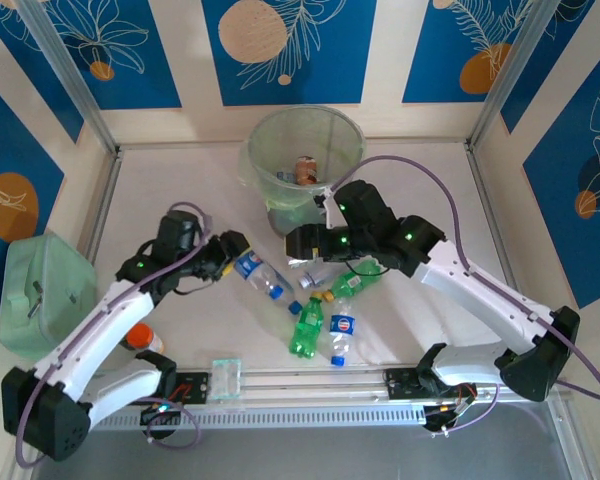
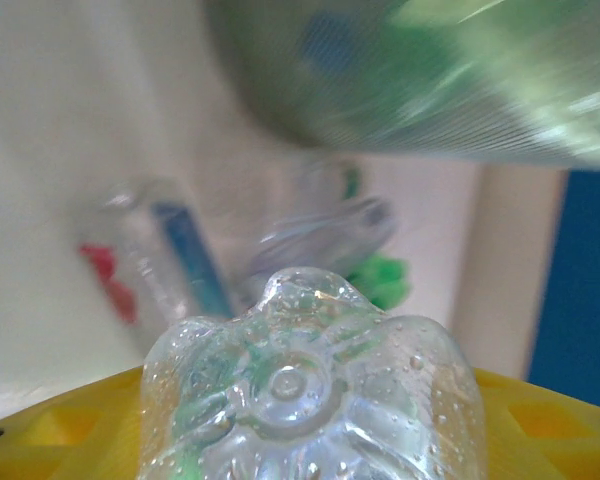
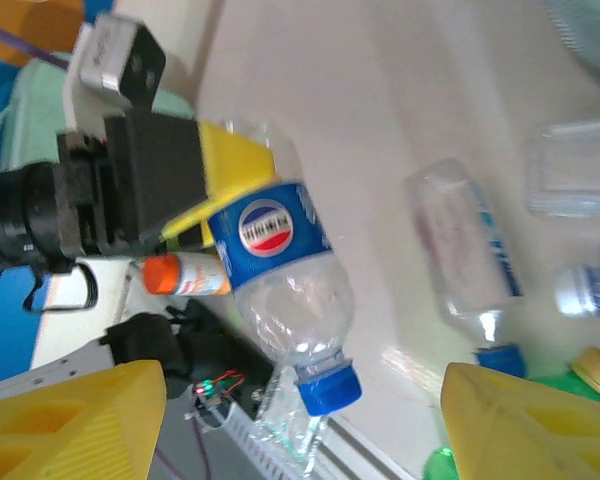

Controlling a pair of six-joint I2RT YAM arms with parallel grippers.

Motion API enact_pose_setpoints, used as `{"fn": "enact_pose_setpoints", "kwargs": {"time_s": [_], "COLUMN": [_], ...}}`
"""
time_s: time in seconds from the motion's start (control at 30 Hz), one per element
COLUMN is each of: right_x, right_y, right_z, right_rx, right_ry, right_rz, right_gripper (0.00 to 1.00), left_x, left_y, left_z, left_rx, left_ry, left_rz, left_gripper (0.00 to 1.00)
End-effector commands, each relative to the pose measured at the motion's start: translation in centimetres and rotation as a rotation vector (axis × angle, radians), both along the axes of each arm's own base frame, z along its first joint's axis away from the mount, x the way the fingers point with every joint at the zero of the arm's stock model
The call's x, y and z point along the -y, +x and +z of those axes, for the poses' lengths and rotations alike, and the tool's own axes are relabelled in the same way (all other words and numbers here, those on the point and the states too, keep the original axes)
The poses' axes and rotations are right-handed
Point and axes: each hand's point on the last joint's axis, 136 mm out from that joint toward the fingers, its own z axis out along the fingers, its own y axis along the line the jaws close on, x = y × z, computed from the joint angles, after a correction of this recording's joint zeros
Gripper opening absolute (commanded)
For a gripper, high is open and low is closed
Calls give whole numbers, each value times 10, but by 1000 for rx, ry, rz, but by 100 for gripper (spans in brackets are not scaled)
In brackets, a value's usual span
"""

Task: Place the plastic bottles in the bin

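I see left gripper [image 1: 232,250] pinching clear plastic bottle [image 3: 285,290], blue label [image 3: 270,235] with red-white roundel, lettering unreadable, blue cap [image 3: 328,388], right gripper [image 3: 305,425] jaws spread

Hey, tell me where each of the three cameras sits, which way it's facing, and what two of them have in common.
Top external: above and behind the arms, looking down on the table, the bin and loose bottles; both arms show.
Left wrist: on the left arm, looking past the left claw at the base of the gripped bottle; yellow fingers show low.
Right wrist: on the right arm, facing the left arm; the open right claw frames the bottom corners.
Shared: both wrist views show that gripped bottle.
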Motion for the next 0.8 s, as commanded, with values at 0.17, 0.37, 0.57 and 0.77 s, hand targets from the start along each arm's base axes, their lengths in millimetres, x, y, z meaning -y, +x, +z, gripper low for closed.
{"fn": "enact_pose_setpoints", "kwargs": {"time_s": [0.17, 0.37, 0.57, 0.77], "right_x": [-27, -27, -24, -23], "right_y": [-18, -15, -11, -7], "right_z": [42, 41, 45, 47], "right_rx": [18, -7, -8, -27], "right_ry": [152, 171, 194, 221], "right_rz": [172, 172, 158, 159], "right_gripper": [78, 70, 51, 42], "left_x": [19, 27, 31, 33], "left_y": [24, 31, 33, 31], "left_z": [119, 151, 153, 156], "left_rx": [333, 414, 422, 441], "left_ry": [-338, -459, -479, -492], "left_rz": [-87, -121, -148, -172], "left_gripper": [60, 59, 59, 59]}}
